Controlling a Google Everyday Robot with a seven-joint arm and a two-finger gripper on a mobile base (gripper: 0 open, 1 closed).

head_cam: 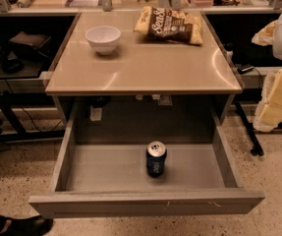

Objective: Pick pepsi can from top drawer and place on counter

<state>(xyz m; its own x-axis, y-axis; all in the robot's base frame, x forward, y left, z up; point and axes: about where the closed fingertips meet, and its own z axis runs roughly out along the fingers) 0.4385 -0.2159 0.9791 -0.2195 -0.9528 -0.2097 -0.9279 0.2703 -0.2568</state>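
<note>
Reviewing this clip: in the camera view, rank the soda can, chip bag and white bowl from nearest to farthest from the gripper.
The gripper hangs at the right edge, beside the counter.
1. Chip bag, at the counter's back right: nearest.
2. Soda can, upright in the open drawer: next.
3. White bowl, at the counter's back left: farthest.

One pepsi can (156,159) in the one open top drawer (145,203), folks, and that's the only can on show. Up on the single counter (145,68) we count one white bowl (103,38) and one chip bag (170,26); the claw is in shot.
</note>
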